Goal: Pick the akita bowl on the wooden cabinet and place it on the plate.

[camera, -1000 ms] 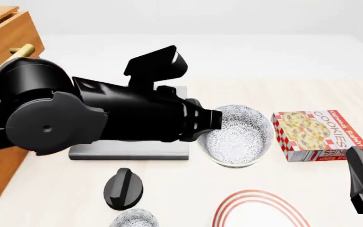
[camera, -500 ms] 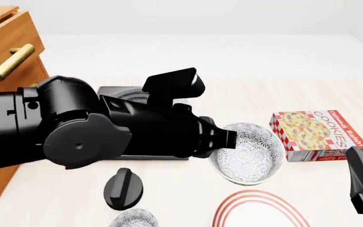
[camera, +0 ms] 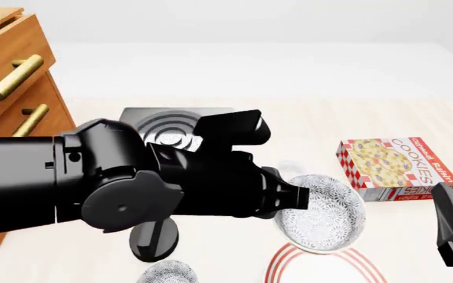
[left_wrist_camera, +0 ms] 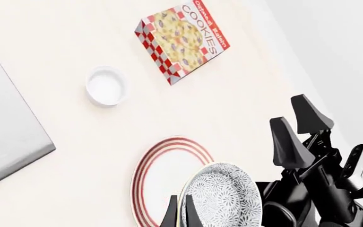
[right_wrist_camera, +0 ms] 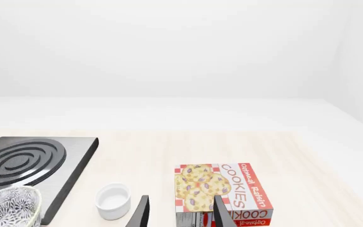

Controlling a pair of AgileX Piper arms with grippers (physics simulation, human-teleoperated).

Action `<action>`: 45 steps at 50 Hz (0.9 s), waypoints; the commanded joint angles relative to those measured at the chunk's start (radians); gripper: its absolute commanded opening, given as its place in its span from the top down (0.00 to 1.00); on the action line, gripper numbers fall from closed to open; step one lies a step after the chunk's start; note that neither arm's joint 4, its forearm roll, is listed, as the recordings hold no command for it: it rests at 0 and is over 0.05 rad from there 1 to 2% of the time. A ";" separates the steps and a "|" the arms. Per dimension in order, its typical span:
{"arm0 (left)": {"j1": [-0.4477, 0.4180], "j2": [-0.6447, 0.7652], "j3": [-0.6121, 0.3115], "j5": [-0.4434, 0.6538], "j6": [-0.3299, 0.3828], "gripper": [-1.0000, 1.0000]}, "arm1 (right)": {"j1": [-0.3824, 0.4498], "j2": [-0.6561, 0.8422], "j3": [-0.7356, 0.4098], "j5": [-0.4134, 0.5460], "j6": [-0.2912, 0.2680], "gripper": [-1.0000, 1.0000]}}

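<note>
- Your akita bowl (camera: 323, 216) hangs in the left gripper (left_wrist_camera: 177, 213), off the wooden cabinet (camera: 10, 94) and in the air over the table (camera: 329, 76). In the front view it sits tilted, with its lower edge overlapping the far rim of the plate (camera: 321, 265).
- In the left wrist view the two black fingertips (left_wrist_camera: 170, 215) straddle the bowl's rim, one outside and one inside, so you are grasping the bowl by its edge.
- From the bowl, the plate lies at 6 o'clock in the front view, only its upper arc of red rings showing at the frame's bottom. The left wrist view shows more of it, with the bowl covering one side.
- The small plain white cup (left_wrist_camera: 106, 85) peeks out just past the bowl at about 11 o'clock in the front view. The cookies box (camera: 396, 169) lies flat at 2 o'clock, close by but apart.
- The grey stove (camera: 175, 127) with its concentric rings sits at 10 o'clock, partly behind your left arm. A black knob-like piece (camera: 154, 240) is at 9 o'clock, under the arm.
- A second speckled bowl (camera: 168, 273) shows at 8 o'clock, cut by the bottom edge.
- The cabinet stands far out at 10 o'clock, its brass handles visible.
- Your right gripper (right_wrist_camera: 180, 212) waits at 4 o'clock, fingers spread apart and empty, pointed toward the cookies box.
</note>
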 commanded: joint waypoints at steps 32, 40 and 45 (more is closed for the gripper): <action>0.011 0.085 0.013 -0.053 -0.012 1.00 | 0.000 0.000 0.000 0.000 0.000 0.00; 0.002 0.106 0.003 -0.055 -0.017 1.00 | 0.000 0.000 0.000 0.000 0.000 0.00; 0.000 0.114 -0.002 -0.056 -0.019 1.00 | 0.000 0.000 0.000 0.000 0.000 0.00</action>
